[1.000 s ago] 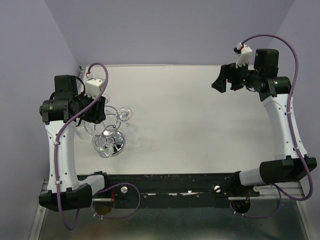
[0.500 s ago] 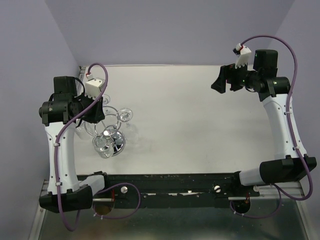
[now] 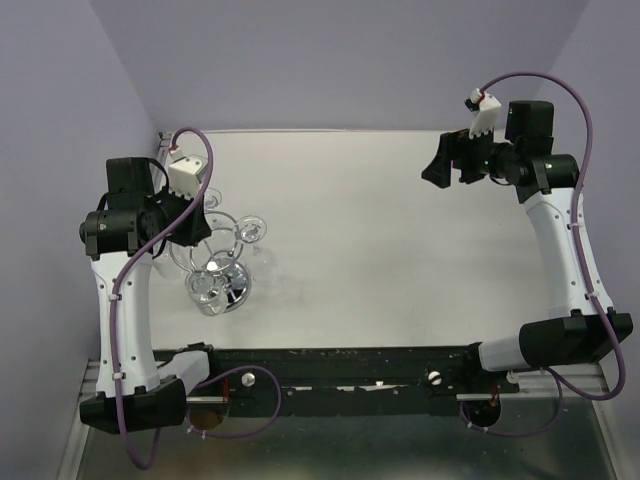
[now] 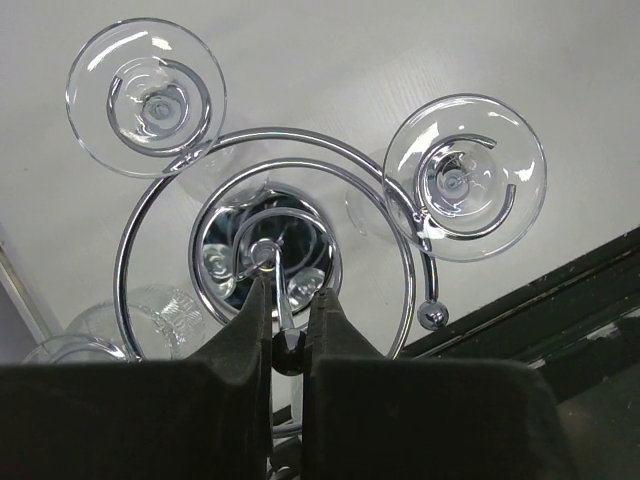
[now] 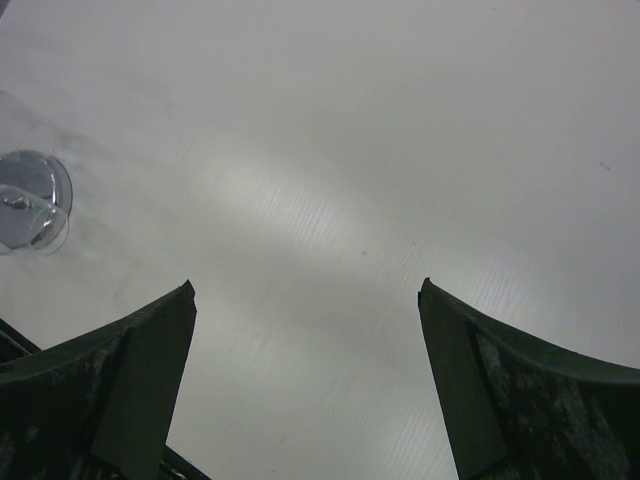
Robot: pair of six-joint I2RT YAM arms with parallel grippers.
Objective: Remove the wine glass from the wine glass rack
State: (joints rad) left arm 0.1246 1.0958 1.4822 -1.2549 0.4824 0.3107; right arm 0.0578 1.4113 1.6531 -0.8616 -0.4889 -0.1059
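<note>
Chrome rack post (image 4: 276,262) pinched in left tool (image 4: 288,300), glasses (image 4: 465,178) flanking; right tool (image 5: 305,292) agape, empty.

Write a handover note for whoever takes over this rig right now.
Left gripper: above the rack, fingers nearly together on either side of its thin centre post. They pinch it.
Right gripper: open, holding nothing, over the table at the far right.
Glasses: first glass and second glass hang foot-up on the rack's ring; third glass sits at its lower-left edge.
Done: no glass is off yet.
Left: lift one glass off the rack.
</note>
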